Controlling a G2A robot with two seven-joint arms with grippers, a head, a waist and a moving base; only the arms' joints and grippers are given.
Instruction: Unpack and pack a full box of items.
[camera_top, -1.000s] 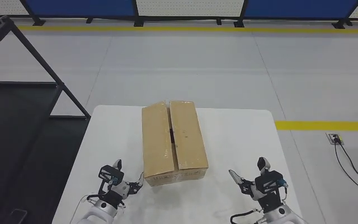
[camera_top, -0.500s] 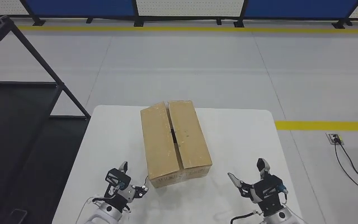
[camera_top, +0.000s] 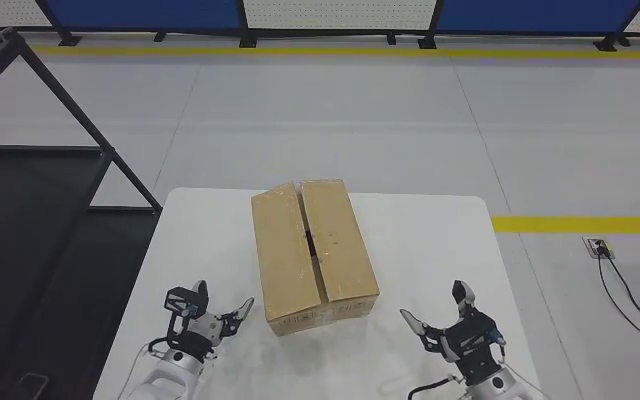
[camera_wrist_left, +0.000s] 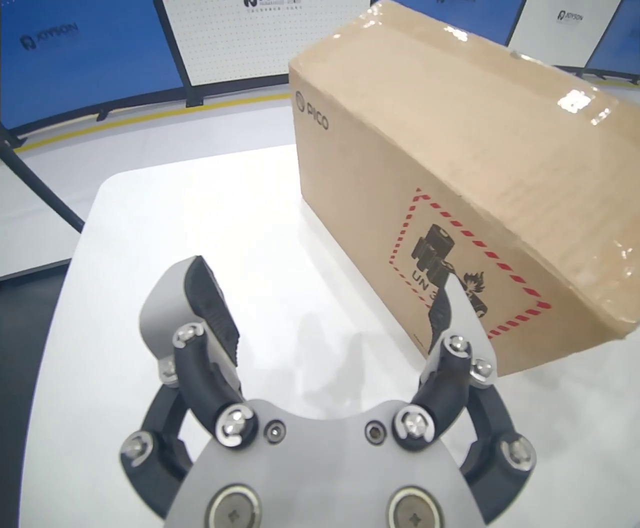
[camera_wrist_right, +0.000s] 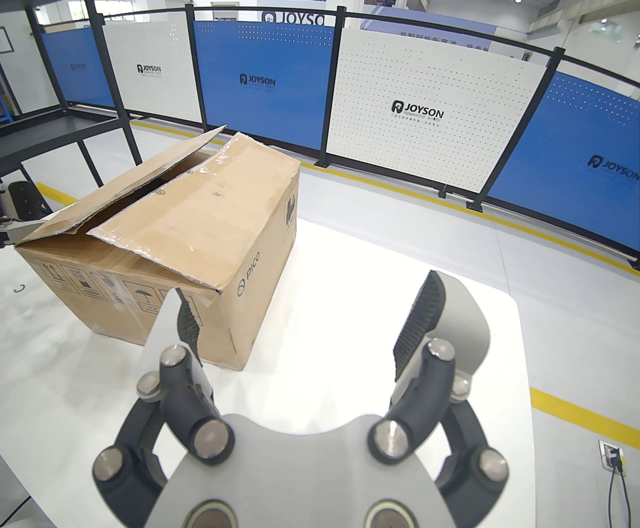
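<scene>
A brown cardboard box (camera_top: 313, 252) stands lengthwise in the middle of the white table (camera_top: 420, 240). Its two top flaps meet along a centre seam, and the left flap is slightly raised, as the right wrist view shows (camera_wrist_right: 165, 225). My left gripper (camera_top: 220, 309) is open near the table's front, just left of the box's near left corner, apart from it. In the left wrist view the box (camera_wrist_left: 450, 165) fills the right side beyond my open left gripper (camera_wrist_left: 330, 295). My right gripper (camera_top: 433, 313) is open at the front right, empty, well clear of the box (camera_wrist_right: 310, 320).
A black metal frame (camera_top: 70, 120) stands off the table's left side. Blue and white panels (camera_wrist_right: 380, 100) fence the far floor. Bare tabletop lies on both sides of the box and in front of it.
The box has turned slightly, its near end shifting right. My left gripper has drawn back to the left, away from the box's near corner. The right gripper has shifted slightly.
</scene>
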